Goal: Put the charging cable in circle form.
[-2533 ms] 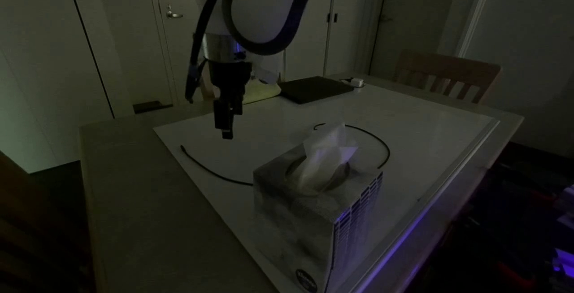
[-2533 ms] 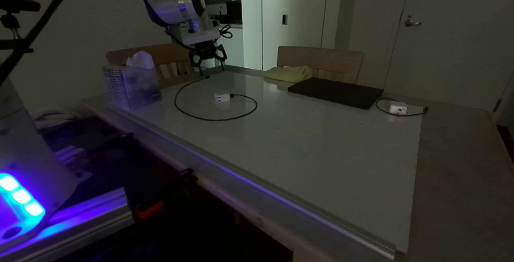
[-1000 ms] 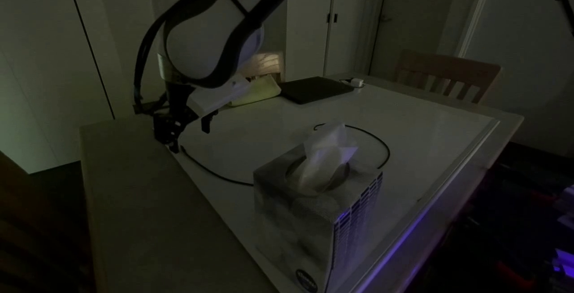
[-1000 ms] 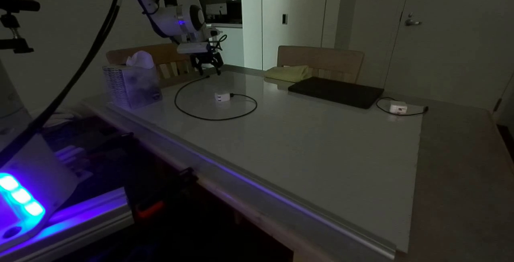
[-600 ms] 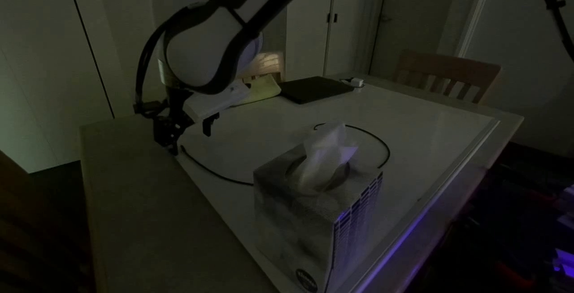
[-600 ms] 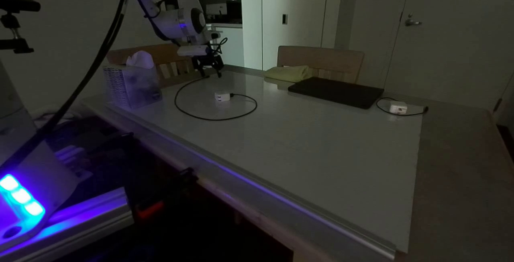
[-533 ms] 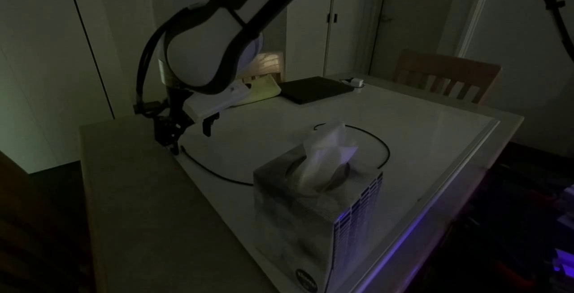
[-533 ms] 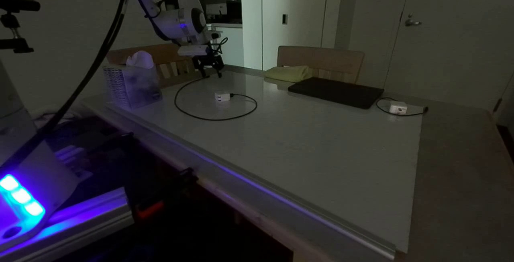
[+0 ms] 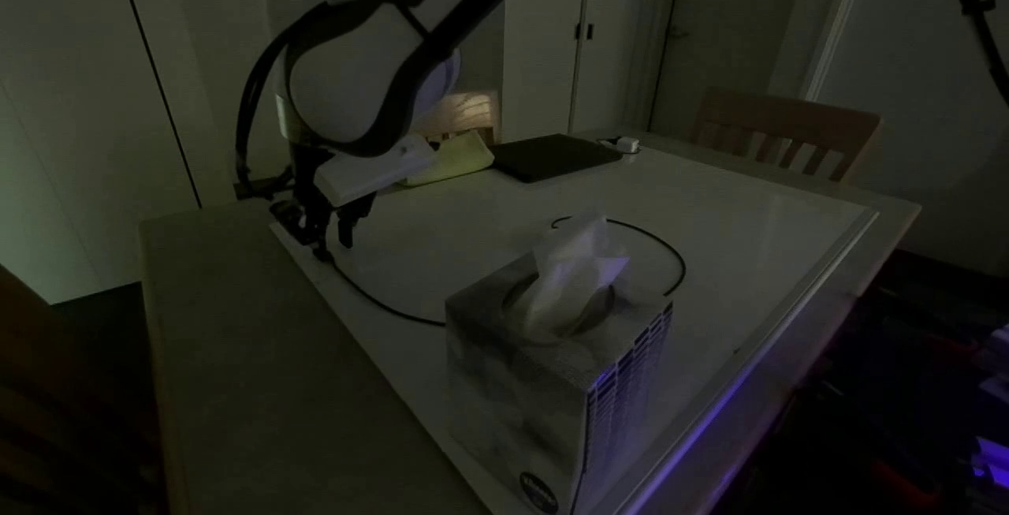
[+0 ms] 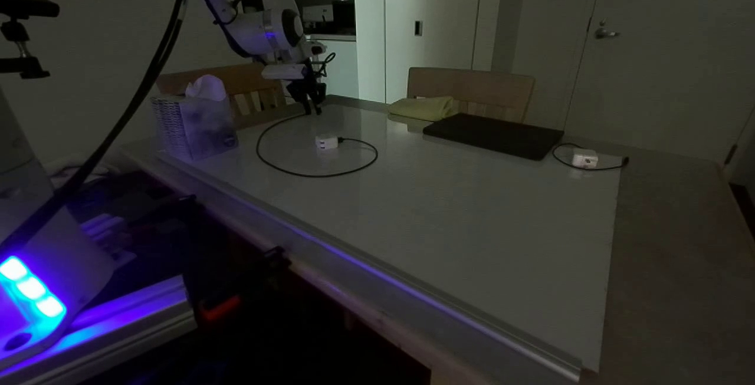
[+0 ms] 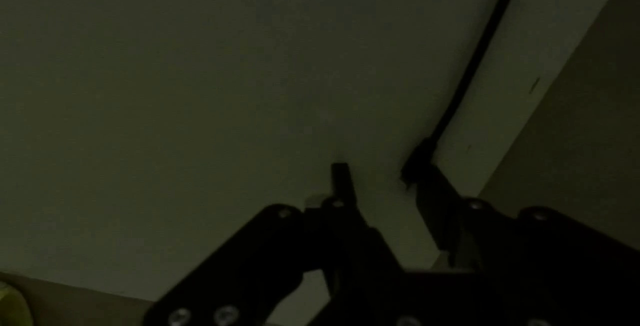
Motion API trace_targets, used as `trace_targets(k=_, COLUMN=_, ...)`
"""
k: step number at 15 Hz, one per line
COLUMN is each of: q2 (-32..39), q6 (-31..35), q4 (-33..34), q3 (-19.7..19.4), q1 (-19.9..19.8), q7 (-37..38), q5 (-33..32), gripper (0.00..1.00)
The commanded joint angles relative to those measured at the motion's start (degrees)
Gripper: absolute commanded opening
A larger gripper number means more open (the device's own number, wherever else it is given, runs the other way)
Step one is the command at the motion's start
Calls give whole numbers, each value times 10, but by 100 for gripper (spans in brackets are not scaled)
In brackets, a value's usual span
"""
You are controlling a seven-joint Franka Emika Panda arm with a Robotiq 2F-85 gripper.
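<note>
Little to count as done yet: judging by the open shape, at the stage of taking hold rather than of bending. Find the charging cable (image 10: 319,176) on the white board (image 10: 472,226) atop the bench (image 9: 236,373), bowed partway around its white plug (image 10: 326,142), with the free end (image 11: 419,161) well apart from it. See the gripper (image 11: 384,173) low beside that free end, probably because of its readiness to swing, leaving the plug, perhaps, as a weight on the rest. Note the fingers (image 11: 345,186) apart by a narrow gap, gripping nothing. In the wrist view, find the free end at the tip of one finger, not in the gap; whether touching, cannot tell. Likely needs a small sideways shift before squeezing, so as not to shove the cable toward the board's nearby edge. Then, presumably, draw the end round to the plug, slowly, to keep the curve. Leave the tissue box (image 9: 536,389) alone, blocking only sight of the cable's middle in an exterior view.
</note>
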Motion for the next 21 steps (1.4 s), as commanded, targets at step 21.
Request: trace_targets(k=21, q2=-67, q6=70, q4=-100, q3=-185, q1=49, q7=246, q5=-73, gripper=2)
